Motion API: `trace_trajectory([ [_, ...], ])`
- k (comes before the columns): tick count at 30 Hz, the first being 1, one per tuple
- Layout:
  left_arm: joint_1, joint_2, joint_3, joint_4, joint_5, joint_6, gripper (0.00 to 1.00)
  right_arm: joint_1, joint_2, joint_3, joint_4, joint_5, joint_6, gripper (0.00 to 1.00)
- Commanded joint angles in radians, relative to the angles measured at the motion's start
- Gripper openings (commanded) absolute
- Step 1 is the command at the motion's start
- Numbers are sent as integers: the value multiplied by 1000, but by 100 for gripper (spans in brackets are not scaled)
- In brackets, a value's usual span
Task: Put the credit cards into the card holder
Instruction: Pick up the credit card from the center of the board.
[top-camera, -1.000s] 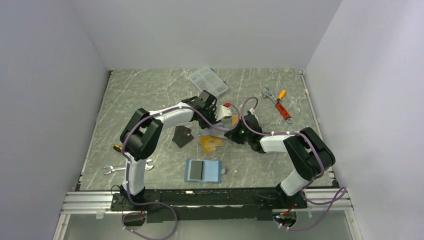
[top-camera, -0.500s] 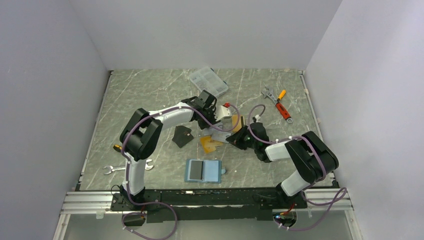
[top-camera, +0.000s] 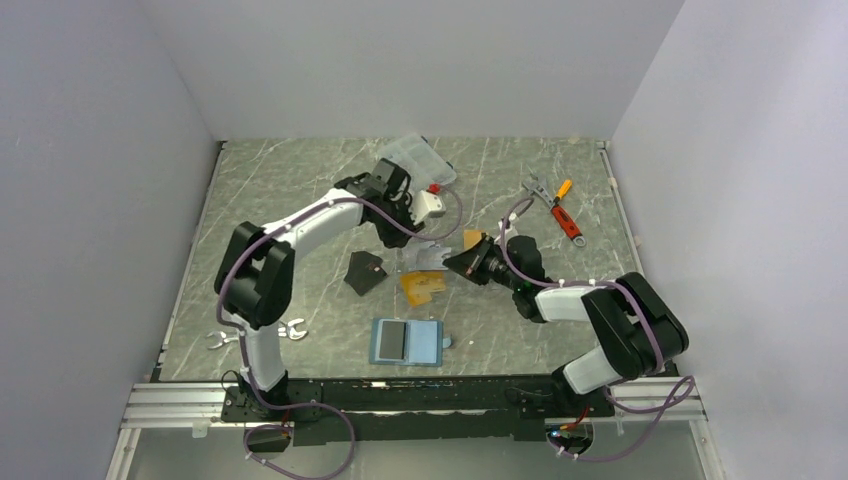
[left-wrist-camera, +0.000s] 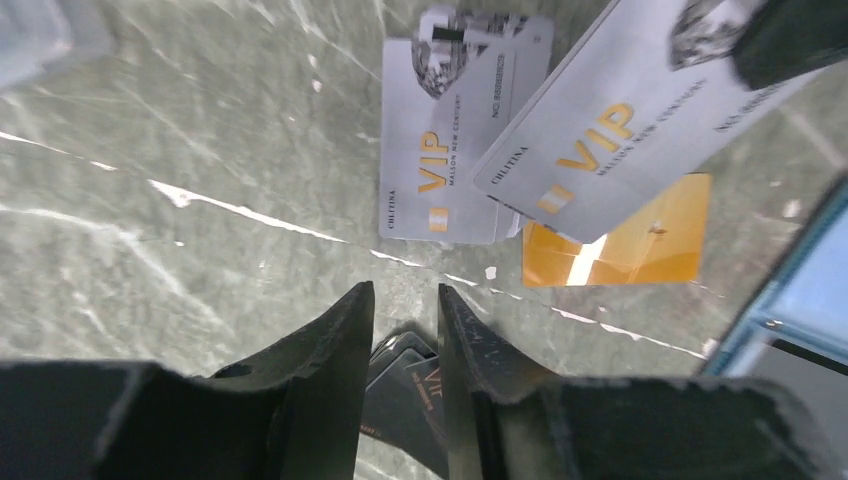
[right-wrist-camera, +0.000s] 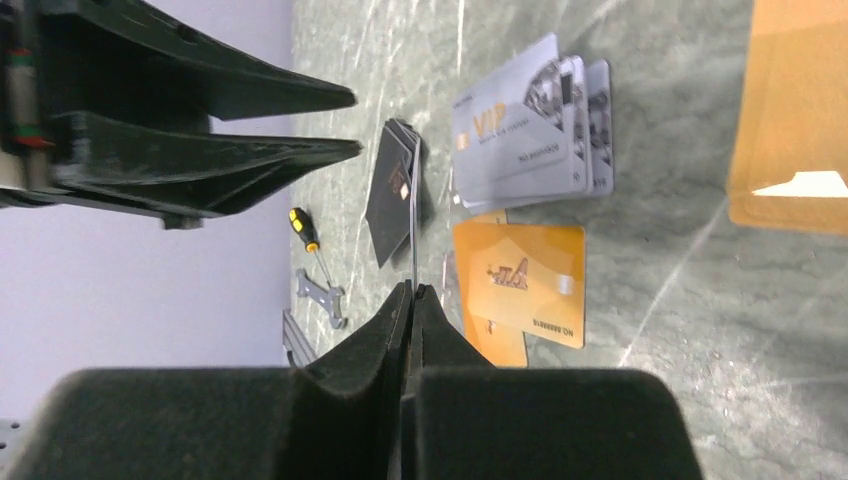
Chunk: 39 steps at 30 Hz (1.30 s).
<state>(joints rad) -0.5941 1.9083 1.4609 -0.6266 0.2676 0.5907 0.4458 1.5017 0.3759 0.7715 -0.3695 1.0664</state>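
Observation:
My right gripper (right-wrist-camera: 411, 290) is shut on a silver-grey credit card, which shows edge-on as a thin line (right-wrist-camera: 413, 230). From the left wrist the same card (left-wrist-camera: 620, 130) hangs over the table with VIP print. My left gripper (left-wrist-camera: 403, 295) hovers open with nothing in it, above a pile of black cards (left-wrist-camera: 415, 385). Silver credit cards (top-camera: 425, 258) and orange ones (top-camera: 422, 287) lie between the arms. The teal-blue card holder (top-camera: 408, 341) lies open near the front. From above, the right gripper (top-camera: 462, 262) sits just right of the silver pile and the left gripper (top-camera: 412, 225) behind it.
A clear compartment box (top-camera: 415, 160) stands at the back. An adjustable wrench and an orange-handled screwdriver (top-camera: 555, 205) lie at the back right. A small wrench (top-camera: 225, 338) and a yellow-tipped screwdriver (top-camera: 235, 295) lie at the front left.
The right gripper has shut on the silver card. The left gripper has drawn away from it, up and toward the back left.

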Motion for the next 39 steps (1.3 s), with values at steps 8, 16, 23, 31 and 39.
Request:
trace_trajectory([
  [8,60,-130,210,-307,394,50,71,-18,-159,268,-476,-264,-399,0],
  [16,115,-174,146,-311,557,71,82,-14,-294,296,-647,-397,-568,0],
  [23,128,-155,139,-369,738,83,95,5,-322,345,-698,-437,-645,0],
  [31,108,-135,106,-404,857,118,83,21,-266,417,-719,-462,-700,0],
  [39,87,-99,99,-428,848,118,66,36,-225,476,-754,-505,-756,0],
])
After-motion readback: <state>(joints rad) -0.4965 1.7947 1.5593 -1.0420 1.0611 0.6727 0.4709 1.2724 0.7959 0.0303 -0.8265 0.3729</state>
